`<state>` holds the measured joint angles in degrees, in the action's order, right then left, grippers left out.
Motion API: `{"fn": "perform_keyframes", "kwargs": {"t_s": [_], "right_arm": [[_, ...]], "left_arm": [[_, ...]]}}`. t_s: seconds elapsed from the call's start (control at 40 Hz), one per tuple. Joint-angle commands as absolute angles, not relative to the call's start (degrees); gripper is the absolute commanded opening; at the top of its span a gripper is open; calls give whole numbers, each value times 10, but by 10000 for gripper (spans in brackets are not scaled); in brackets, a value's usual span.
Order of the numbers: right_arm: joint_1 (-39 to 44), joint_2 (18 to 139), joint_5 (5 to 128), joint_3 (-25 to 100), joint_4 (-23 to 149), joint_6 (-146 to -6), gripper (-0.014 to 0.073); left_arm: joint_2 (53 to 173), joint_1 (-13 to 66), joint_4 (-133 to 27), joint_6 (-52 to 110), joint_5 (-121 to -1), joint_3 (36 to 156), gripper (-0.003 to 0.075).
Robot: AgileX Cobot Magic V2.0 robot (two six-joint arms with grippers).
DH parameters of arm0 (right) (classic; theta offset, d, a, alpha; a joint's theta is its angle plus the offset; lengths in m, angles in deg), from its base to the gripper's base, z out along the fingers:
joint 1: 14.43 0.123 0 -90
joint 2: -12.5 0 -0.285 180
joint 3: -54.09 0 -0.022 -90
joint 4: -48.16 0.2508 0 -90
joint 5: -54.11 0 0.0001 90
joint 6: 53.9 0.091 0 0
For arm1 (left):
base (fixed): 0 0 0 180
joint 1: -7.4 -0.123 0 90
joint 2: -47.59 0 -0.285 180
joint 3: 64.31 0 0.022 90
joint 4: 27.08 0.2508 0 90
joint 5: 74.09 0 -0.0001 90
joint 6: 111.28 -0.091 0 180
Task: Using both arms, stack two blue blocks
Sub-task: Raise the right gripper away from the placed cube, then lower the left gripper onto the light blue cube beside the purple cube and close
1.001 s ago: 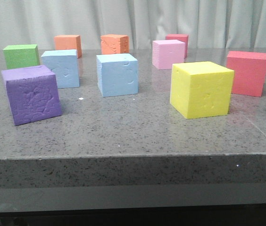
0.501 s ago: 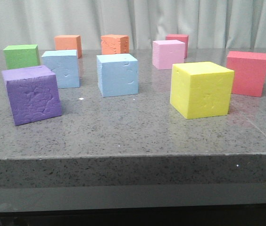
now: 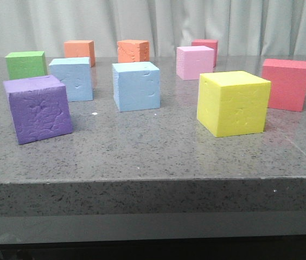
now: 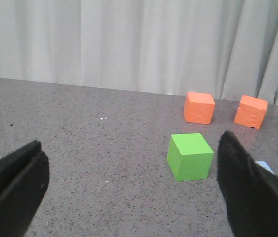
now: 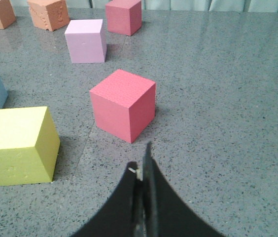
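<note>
Blue blocks (image 3: 135,85) (image 3: 71,79) unmoved since earlier, apart on table (image 3: 142,157).

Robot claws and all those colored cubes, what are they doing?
Nothing is being held yet. The two blue blocks sit apart on the grey table, not stacked. The left claw is wide open near the green cube. The right claw is shut and empty, hanging near the red cube and yellow cube.
</note>
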<state>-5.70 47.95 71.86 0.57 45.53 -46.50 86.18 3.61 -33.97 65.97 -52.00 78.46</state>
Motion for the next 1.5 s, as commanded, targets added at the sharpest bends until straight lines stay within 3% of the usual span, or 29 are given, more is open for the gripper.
{"fn": "perform_keyframes", "kwargs": {"t_s": [0.0,0.5,0.8,1.08,1.48], "right_arm": [[-59,480,669,20,447,-471,-66],[-59,480,670,20,447,-471,-66],[-59,480,669,20,452,-470,-66],[-59,480,669,20,453,-470,-66],[-59,480,669,20,453,-470,-66]], "left_arm": [[901,65,-348,651,-561,826,673],[1214,309,-347,635,-515,1031,673],[1417,321,-347,650,-348,1233,673],[1538,306,-309,781,-222,1381,673],[1605,292,-309,848,-159,1413,673]]}}
